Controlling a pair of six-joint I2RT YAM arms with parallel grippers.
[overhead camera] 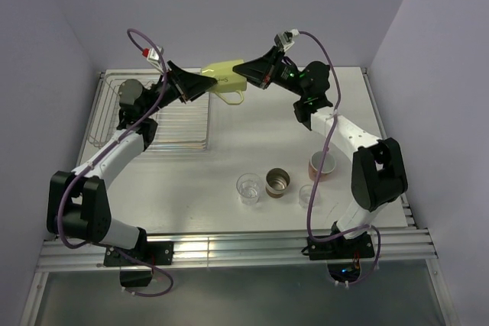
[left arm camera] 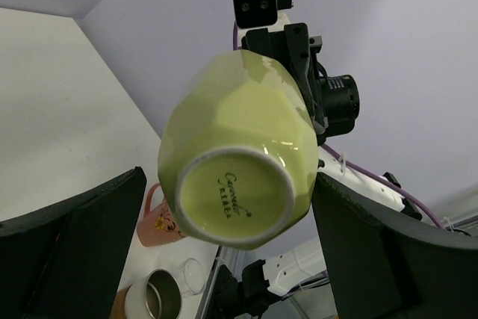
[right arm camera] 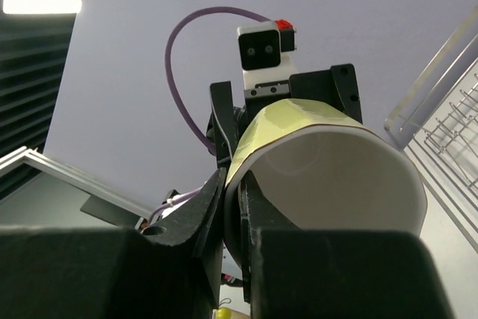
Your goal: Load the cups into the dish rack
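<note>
**First mug in mid-air, nothing in the rack yet**

The white tabletop (overhead camera: 252, 135) carries the wire dish rack (overhead camera: 187, 124) at its far left. No cup shows in the part of the rack that the left arm leaves visible. Above the tabletop, just right of the rack, the two tools meet.

The right tool (overhead camera: 238, 74) is clenched on the rim of the pale yellow mug (overhead camera: 224, 74), one finger inside the wall and one outside. It holds the mug on its side in the air. The left tool (overhead camera: 210, 82) is spread wide, and its fingers (left arm camera: 82, 252) stand on either side of the mug's base without touching it. This looks like a hand-over not yet completed.

Four cups stand on the tabletop near the right arm:
- the salmon-pink mug (overhead camera: 322, 166)
- the brown metallic cup (overhead camera: 278, 182)
- a clear glass tumbler (overhead camera: 249, 188) just left of the brown cup
- a second tumbler (overhead camera: 307, 195) to the brown cup's right

By my reckoning the job has barely begun, with all five cups left to load.
</note>
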